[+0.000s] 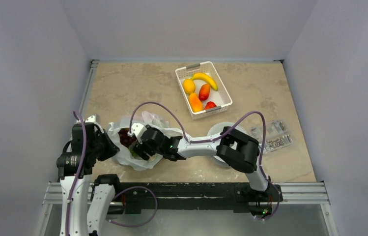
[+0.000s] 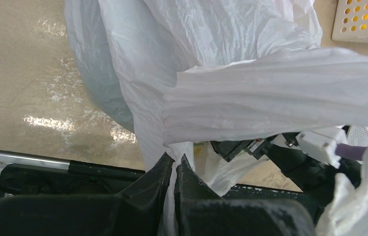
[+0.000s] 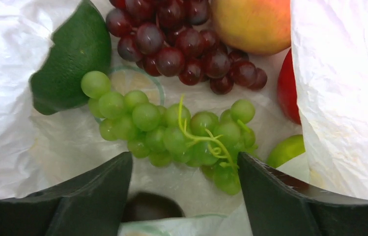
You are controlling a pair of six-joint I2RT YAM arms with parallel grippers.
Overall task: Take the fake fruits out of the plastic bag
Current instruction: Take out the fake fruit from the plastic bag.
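Black fingers (image 3: 98, 196) of the right gripper (image 3: 184, 164) filled the bottom of the wrist view, spread wide and holding nothing. This gripper sat inside the mouth of the plastic bag (image 3: 344, 98). Crinkled film closed in on both sides, and the right-hand fold hung just beside the right finger, so there was little lateral room.

Green grape bunch (image 3: 182, 132) lay on the bag floor, between and just beyond the fingertips. Dark red grape bunch (image 3: 182, 44) lay beyond it, touching the peach (image 3: 253, 22) at the far edge. Green avocado-like fruit (image 3: 73, 59) leaned on the left film. Red fruit (image 3: 287, 88) was half hidden behind the right fold, with a small lime-green fruit (image 3: 286, 150) below it.

Left gripper (image 2: 176, 162) was clamped on bag film — a pleated band ran taut across its view.

Overhead, the bag sat at the near left of the worktop (image 1: 123, 88), close to the front rail (image 1: 186, 191). Bare worktop lay behind it and to its left. White lattice basket (image 1: 223, 86), holding a banana (image 1: 205, 78) and other fruits, stood well apart at far centre-right — a clear packet (image 1: 272, 135) lay near the right edge.
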